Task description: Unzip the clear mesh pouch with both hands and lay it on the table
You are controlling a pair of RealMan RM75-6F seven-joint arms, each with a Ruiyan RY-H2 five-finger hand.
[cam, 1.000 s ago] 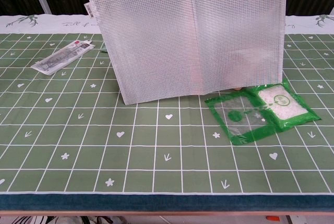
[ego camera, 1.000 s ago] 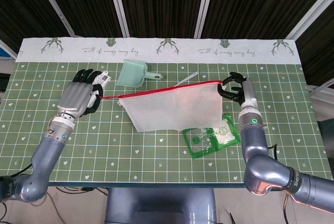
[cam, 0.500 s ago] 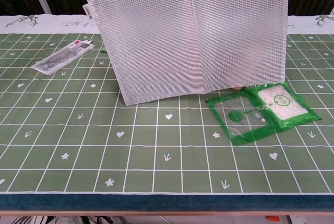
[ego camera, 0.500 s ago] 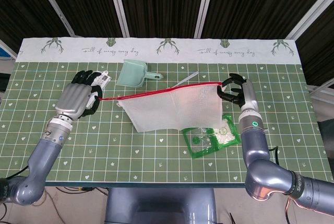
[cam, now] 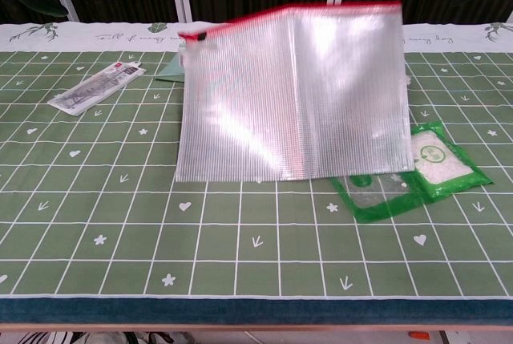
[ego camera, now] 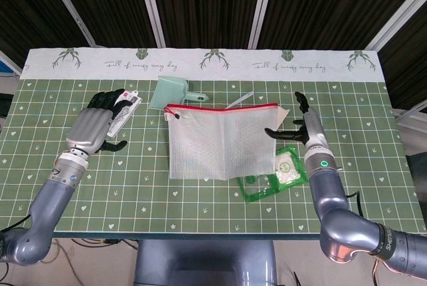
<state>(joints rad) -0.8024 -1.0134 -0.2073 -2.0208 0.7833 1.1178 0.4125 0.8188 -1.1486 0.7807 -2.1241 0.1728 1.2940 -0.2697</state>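
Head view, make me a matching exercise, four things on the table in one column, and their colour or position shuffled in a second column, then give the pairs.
Things:
1. mesh pouch
2. scoop
3. green packet
4. flat white packet

Descriptions:
A. pale mint green, at the far side of the table behind the pouch
B. beside the left hand
C. clear with a red zip edge, in the middle
D. partly under the pouch's corner, near the right hand

Pairs: 1-C, 2-A, 3-D, 4-B
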